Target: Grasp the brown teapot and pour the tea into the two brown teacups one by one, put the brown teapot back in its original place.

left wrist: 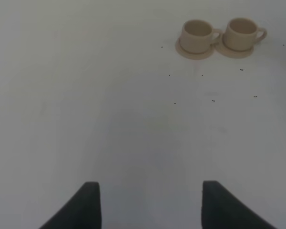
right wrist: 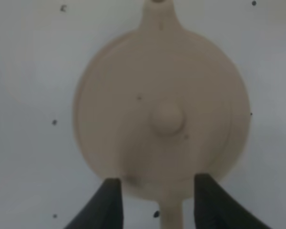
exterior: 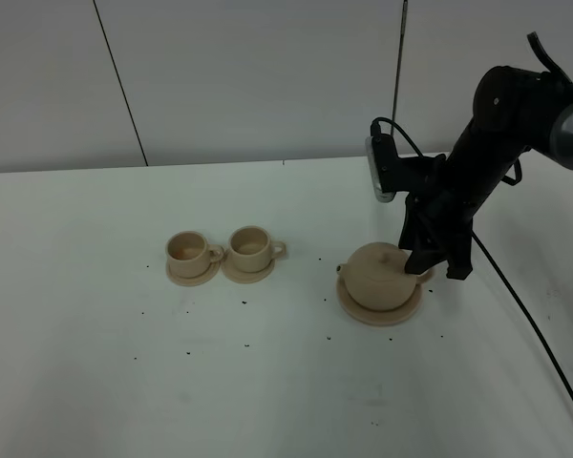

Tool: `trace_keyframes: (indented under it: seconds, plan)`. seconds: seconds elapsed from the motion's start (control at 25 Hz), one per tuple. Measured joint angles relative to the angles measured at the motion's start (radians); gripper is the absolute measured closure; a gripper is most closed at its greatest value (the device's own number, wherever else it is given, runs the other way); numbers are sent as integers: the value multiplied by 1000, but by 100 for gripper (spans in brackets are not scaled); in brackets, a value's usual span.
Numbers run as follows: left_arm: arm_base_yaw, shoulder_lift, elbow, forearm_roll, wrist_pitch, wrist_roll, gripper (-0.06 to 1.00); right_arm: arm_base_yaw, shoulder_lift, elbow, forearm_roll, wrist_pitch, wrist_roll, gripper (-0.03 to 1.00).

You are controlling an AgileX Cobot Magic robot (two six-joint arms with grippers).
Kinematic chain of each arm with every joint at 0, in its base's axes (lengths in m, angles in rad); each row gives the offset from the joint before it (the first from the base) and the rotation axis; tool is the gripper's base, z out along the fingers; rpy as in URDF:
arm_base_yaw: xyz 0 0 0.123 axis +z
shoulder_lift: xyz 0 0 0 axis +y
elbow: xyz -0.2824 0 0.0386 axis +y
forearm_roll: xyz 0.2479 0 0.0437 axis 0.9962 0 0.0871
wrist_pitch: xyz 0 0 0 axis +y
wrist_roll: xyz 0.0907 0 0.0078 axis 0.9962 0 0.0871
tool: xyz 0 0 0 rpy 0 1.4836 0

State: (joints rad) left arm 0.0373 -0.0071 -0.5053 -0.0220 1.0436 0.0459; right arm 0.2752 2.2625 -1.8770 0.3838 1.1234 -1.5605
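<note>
Speckled white table (exterior: 267, 401), teapot on its saucer, a spread gripper at its handle.
Nearest lies bare tabletop strewn with dark specks (exterior: 246, 344), with a black cable (exterior: 544, 334) trailing past on the teapot's handle side. The brown teapot (exterior: 380, 277) sits upright on the wide saucer (exterior: 363, 313), lid on. On its spout side, well apart, stand the closer teacup (exterior: 250, 244) and the farther teacup (exterior: 187, 250), each on a small saucer, with nothing between them and the teapot. The right gripper (right wrist: 157, 183) reaches down at the teapot's handle (right wrist: 174, 214), its fingers spread to either side of it with a gap on both sides, gripping nothing. The left gripper (left wrist: 150, 191) hangs spread wide over bare table, far from the teapot.
</note>
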Motion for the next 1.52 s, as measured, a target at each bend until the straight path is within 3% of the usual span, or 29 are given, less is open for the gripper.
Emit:
trace_keyframes:
  seconds: [1.52]
  plan:
    - [0,0,0,0,0,0,41,0,44,0,-85,-63,-5,63]
